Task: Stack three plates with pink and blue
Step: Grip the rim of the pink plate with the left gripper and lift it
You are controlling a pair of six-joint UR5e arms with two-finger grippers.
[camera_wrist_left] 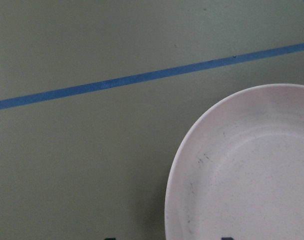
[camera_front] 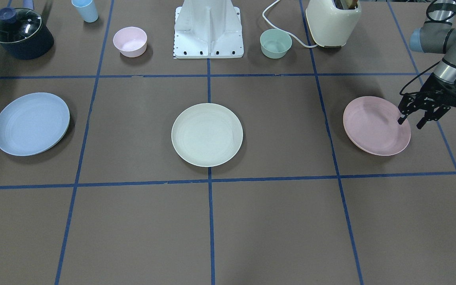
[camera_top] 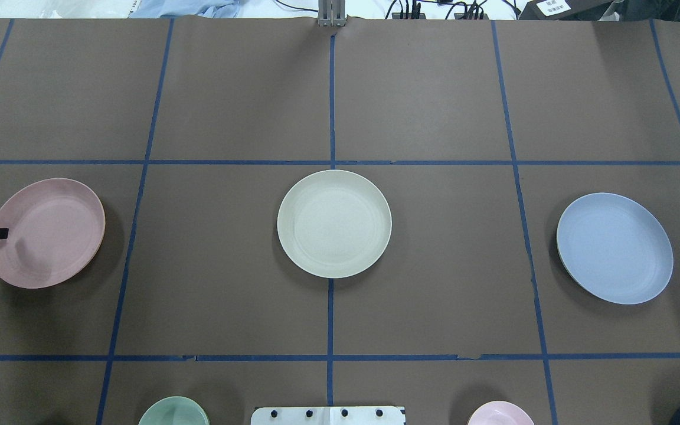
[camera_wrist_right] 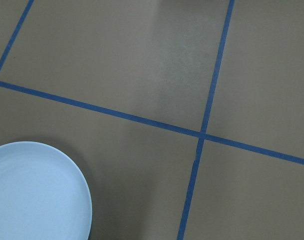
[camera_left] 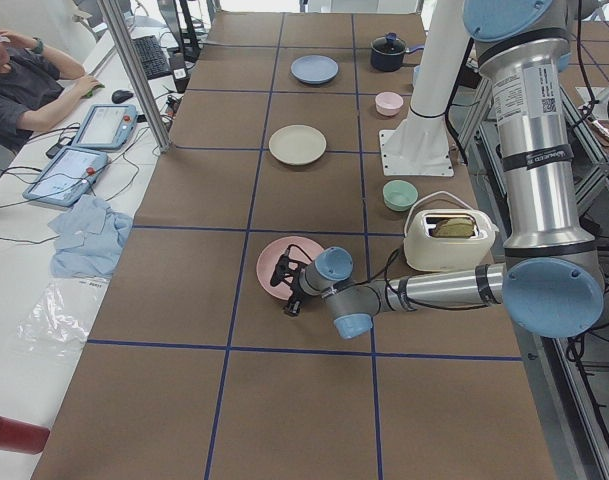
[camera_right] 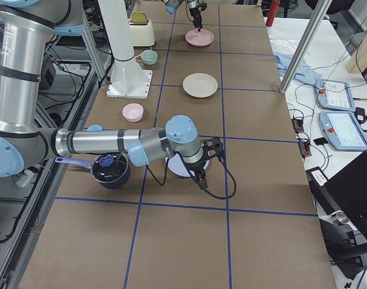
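Three plates lie in a row on the brown table. The pale pink plate (camera_front: 374, 126) (camera_top: 48, 233) is on my left side, the cream-white plate (camera_front: 207, 134) (camera_top: 334, 223) in the middle, and the pale blue plate (camera_front: 32, 123) (camera_top: 614, 248) on my right side. My left gripper (camera_front: 411, 122) is open at the pink plate's outer rim, one finger over the plate and one outside it. The left wrist view shows that rim (camera_wrist_left: 251, 170). My right gripper (camera_right: 202, 174) shows only in the exterior right view, above the blue plate's edge (camera_wrist_right: 37, 195); it is open.
Along the robot's side stand a dark pot with a glass lid (camera_front: 20, 33), a blue cup (camera_front: 85, 10), a small pink bowl (camera_front: 130, 41), the white robot base (camera_front: 208, 29), a small green bowl (camera_front: 275, 43) and a cream toaster (camera_front: 333, 21).
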